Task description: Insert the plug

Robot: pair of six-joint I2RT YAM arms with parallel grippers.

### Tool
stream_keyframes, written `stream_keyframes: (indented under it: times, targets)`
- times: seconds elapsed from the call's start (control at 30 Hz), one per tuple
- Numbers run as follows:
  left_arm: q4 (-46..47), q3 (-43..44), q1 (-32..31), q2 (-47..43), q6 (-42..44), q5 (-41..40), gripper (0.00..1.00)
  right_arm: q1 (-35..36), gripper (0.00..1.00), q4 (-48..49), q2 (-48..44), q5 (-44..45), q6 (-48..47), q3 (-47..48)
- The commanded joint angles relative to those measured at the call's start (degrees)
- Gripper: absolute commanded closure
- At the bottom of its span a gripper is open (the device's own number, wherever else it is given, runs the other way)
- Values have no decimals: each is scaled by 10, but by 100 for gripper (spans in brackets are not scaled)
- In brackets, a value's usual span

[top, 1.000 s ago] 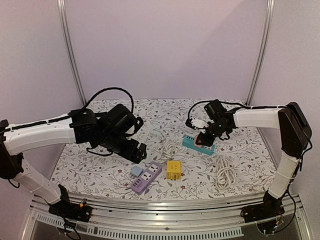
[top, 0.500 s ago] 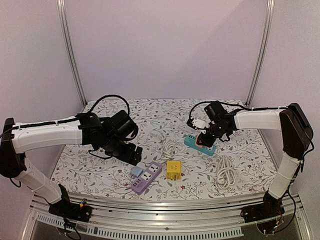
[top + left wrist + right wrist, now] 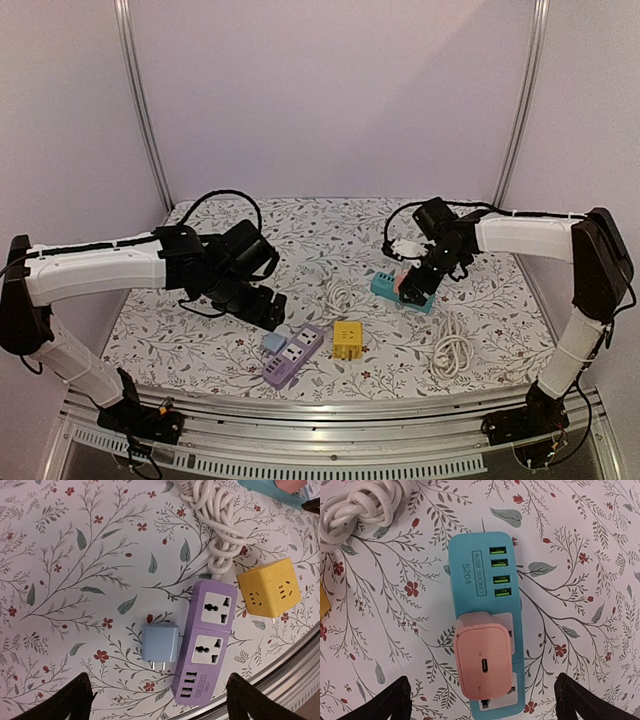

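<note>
A pink plug (image 3: 484,659) stands pushed into a socket of the teal power strip (image 3: 485,577). My right gripper (image 3: 482,702) is open right above it, one dark fingertip (image 3: 390,700) on each side and neither touching it. In the top view the pink plug (image 3: 406,284) and teal strip (image 3: 385,288) sit under the right gripper (image 3: 418,282). A light blue plug (image 3: 160,643) lies flat with its two prongs bare, beside the purple power strip (image 3: 207,640). My left gripper (image 3: 160,705) hangs open above them with nothing in it.
A yellow cube socket (image 3: 270,586) sits right of the purple strip. The purple strip's coiled white cord (image 3: 215,525) runs toward the back. Another white cord coil (image 3: 452,350) lies at the front right. The table's metal front edge (image 3: 295,680) is close in front of the purple strip.
My right gripper has opened and let go of the pink plug, which stays in the teal strip. The left arm came down a little over the blue plug, then held still.
</note>
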Motion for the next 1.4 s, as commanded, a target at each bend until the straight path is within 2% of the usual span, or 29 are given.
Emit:
stream_keyframes:
  times: [0.0,0.27,0.47,0.9,1.37]
  targets:
    - [-2,6,10,2,9,6,7,0,1,-25,-43,2,-2,41]
    - [-10,1,13,2,10,11,7,0,1,-66,-92,15,-9,69]
    - [-15,-21,19,21,4,22,8,1,1,-76,-145,34,20,64]
    - [-26,-9,37,102,47,74,15,22,1,-83,-275,49,101,-13]
    - [-23,20,38,184,71,97,19,26,1,-99,-342,68,131,-64]
